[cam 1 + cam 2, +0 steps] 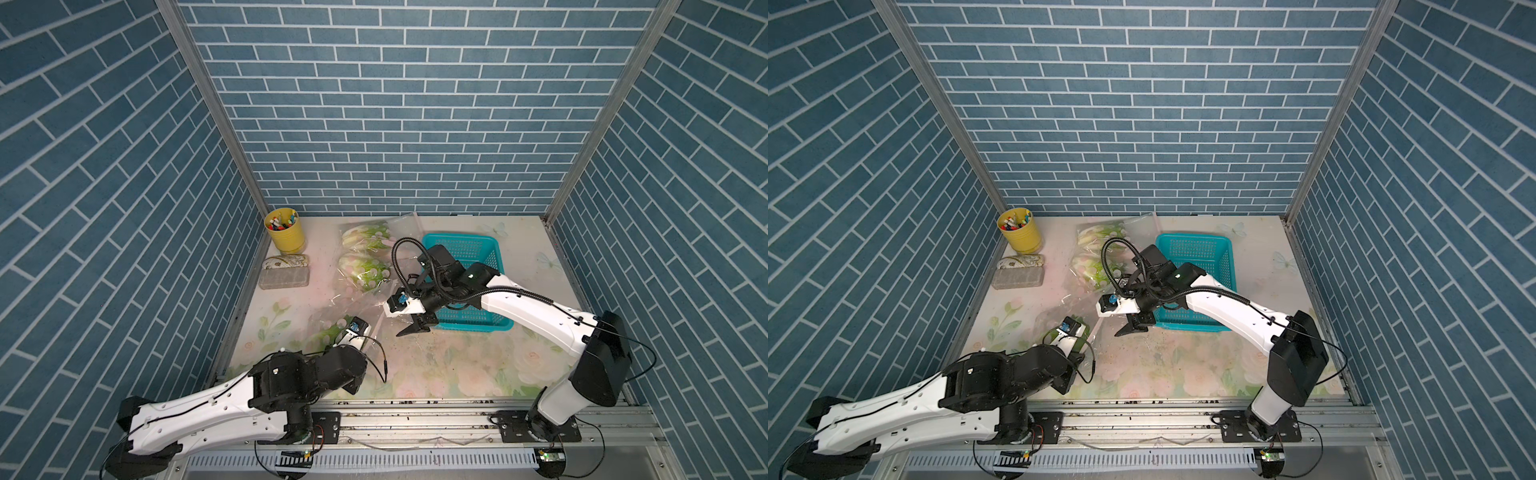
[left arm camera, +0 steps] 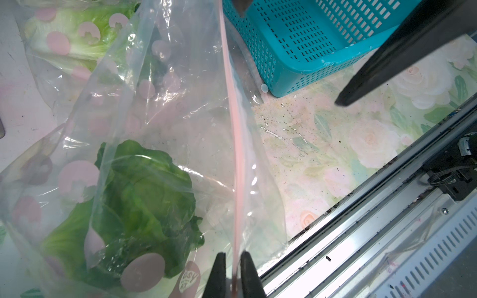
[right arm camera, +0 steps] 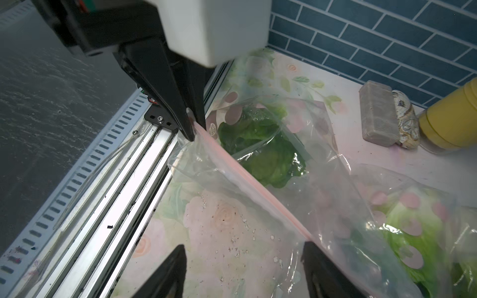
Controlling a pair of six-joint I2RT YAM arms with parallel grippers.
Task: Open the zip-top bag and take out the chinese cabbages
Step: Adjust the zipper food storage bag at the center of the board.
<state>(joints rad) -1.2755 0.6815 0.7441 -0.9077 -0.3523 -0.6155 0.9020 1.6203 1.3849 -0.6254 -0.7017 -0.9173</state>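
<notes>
Green chinese cabbages point(image 2: 144, 196) sit inside clear zip-top bags point(image 2: 185, 108)

Clear bags are lying on the one table point(image 1: 457, 365), and three cabbages are sitting inside them: one point(image 1: 365, 236), a second point(image 1: 366, 272) and a third point(image 2: 144, 196). One teal basket point(image 1: 461, 236) is standing there too. One yellow cup point(image 1: 286, 241) is holding several pens point(image 1: 282, 222), too small for counting. One grey block point(image 1: 284, 277) and one patterned pouch point(image 1: 286, 262) are lying there. Two robot arms are reaching in, the left arm point(image 1: 208, 409) and the right arm point(image 1: 536, 309), each carrying two fingers point(image 2: 219, 276)
</notes>
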